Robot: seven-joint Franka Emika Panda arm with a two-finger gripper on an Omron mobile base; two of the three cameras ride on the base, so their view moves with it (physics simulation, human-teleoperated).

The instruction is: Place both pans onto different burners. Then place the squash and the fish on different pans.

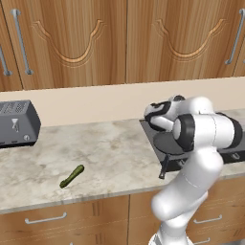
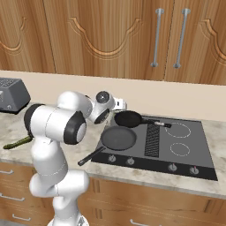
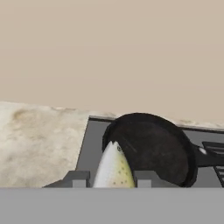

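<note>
The scene is being lit evenly and brightly; only faint shadows are being cast beneath the pans (image 2: pixel 119 137), and everything is being rendered sharp, without glare or blur

Left base view: behind and left of the arm, facing forward and down across the marble counter (image 1: pixel 110 148), cooktop (image 1: pixel 153 136) at right. Right base view: behind and right, facing the same cooktop (image 2: pixel 185 152) nearly whole, from mid distance. Shared: cooktop's left part and the counter beside it. Hand view: close and low over the cooktop's (image 3: pixel 89 140) left rear corner, facing the back wall.
</note>
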